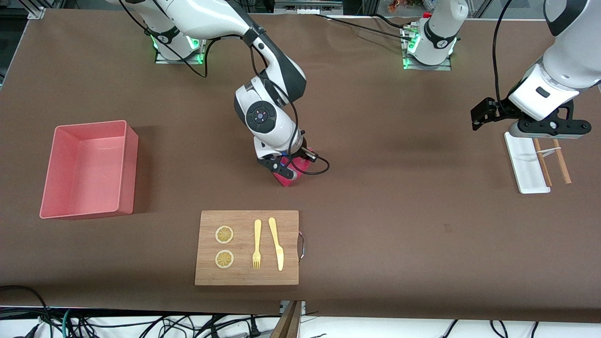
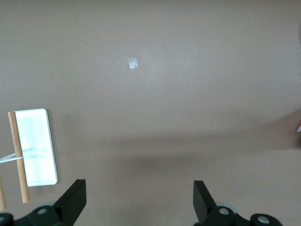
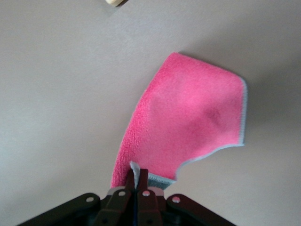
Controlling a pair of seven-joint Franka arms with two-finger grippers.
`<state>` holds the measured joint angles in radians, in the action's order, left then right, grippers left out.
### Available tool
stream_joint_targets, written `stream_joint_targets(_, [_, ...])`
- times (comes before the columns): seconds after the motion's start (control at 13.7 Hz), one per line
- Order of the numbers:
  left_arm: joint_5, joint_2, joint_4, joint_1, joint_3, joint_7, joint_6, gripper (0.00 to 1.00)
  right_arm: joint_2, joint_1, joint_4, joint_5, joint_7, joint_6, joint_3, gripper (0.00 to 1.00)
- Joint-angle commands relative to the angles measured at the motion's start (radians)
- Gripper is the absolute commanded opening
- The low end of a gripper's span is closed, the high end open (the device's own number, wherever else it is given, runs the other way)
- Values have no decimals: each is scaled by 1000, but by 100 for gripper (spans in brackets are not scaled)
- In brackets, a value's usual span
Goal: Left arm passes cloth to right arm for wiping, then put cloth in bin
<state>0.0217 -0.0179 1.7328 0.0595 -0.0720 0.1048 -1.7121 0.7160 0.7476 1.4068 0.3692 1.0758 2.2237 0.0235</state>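
Cutting board (image 1: 247, 247): flat rectangular wood.
Cloth (image 3: 188, 122): fuzzy raspberry-pink, above tabletop (image 1: 375, 188), corner pinched by right tool (image 3: 136, 181).
Bin (image 1: 89, 169): salmon plastic, low-walled.
Left tool (image 2: 139, 200): spread, waiting above tabletop.

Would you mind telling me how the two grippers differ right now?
The right gripper is shut on the cloth, low at the table's middle; the left gripper is open and holds nothing. The left gripper waits over bare table beside the white tray. Both are black and two-fingered.
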Motion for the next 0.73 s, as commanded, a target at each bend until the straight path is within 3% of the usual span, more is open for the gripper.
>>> stream_joint_targets(0.0, [-8, -2, 1, 2, 0, 7, -11, 100, -9, -20, -2, -13, -35, -92, 15, 0])
stream_joint_targets(0.44, [-6, -2, -2, 2, -2, 10, -3, 100, -12, -207, 1, -81, -344, -346, 21, 0])
stream_joint_targets(0.66, [-8, -2, -9, 2, -2, 9, 3, 100, -13, -301, 3, -179, -476, -462, 24, 0])
